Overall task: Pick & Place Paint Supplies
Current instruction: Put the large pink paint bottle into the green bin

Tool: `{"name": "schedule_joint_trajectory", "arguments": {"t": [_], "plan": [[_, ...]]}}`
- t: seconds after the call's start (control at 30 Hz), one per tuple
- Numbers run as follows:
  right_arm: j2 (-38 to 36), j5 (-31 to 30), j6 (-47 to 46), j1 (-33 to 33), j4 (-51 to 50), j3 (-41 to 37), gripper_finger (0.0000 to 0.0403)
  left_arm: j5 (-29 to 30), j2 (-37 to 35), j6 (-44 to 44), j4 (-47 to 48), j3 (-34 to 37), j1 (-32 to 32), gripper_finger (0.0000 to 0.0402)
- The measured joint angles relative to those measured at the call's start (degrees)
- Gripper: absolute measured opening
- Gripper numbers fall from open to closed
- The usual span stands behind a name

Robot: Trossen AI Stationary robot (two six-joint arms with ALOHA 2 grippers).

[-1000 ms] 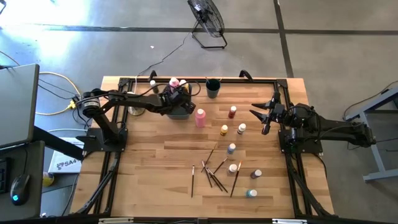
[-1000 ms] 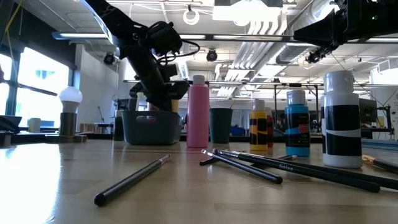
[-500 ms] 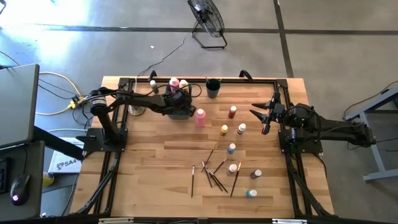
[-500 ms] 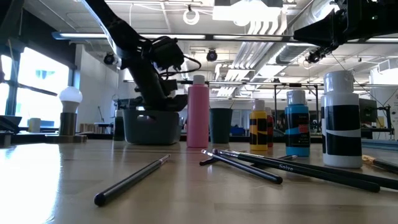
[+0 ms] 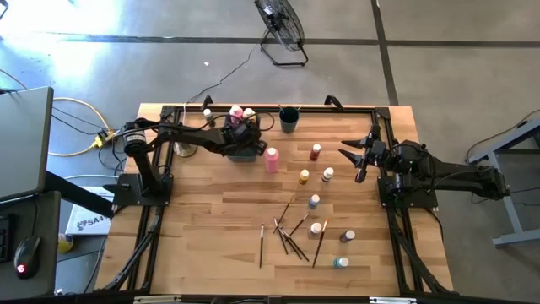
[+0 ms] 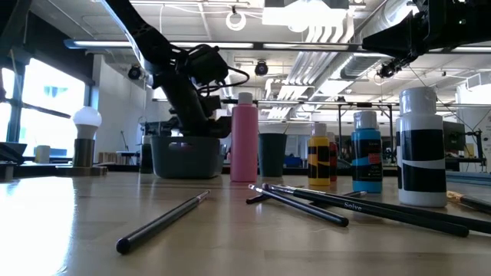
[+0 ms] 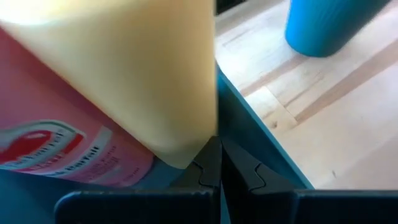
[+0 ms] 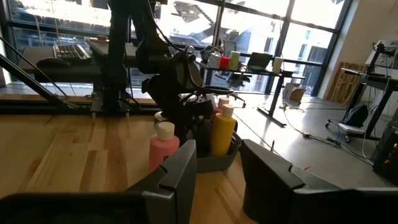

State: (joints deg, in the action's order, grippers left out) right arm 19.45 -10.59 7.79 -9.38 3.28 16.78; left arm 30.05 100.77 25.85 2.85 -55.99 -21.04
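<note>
Where boards lie bare, seven small paint bottles (image 5: 315, 151), five paintbrushes (image 5: 293, 233).

A pale wood-plank table (image 5: 211, 228) with a black frame carries a tall pink bottle (image 5: 272, 160) with a white cap, a dark grey bin (image 6: 184, 156) holding a yellow bottle (image 8: 222, 130) and a pink-labelled one, and a dark teal cup (image 5: 288, 120). Small white-capped paint bottles show red (image 5: 315, 152), yellow (image 5: 304, 177), blue (image 6: 367, 153) and teal (image 5: 340, 263), one wearing a black-and-white label (image 6: 420, 149). The thin paintbrushes (image 5: 291, 235) are dark-handled, and both arms are black.
</note>
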Motion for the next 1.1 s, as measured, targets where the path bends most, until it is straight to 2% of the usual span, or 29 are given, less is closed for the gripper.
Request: {"name": "schedule_joint_trajectory", "arguments": {"t": [0.5, 0.87, 1.1], "plan": [[0.0, 0.0, 0.0, 0.0, 0.0, 0.0, 0.0121, 4.1, 0.0, -1.2, 0.1, 0.0, 0.0, 0.0], [0.0, 0.0, 0.0, 0.0, 0.0, 0.0, 0.0121, 0.5, 0.1, -1.5, 0.0, 0.1, 0.0, 0.0], [0.0, 0.0, 0.0, 0.0, 0.0, 0.0, 0.0121, 0.3, -1.6, -3.1, 0.5, -0.4, 0.1, 0.0]]}}
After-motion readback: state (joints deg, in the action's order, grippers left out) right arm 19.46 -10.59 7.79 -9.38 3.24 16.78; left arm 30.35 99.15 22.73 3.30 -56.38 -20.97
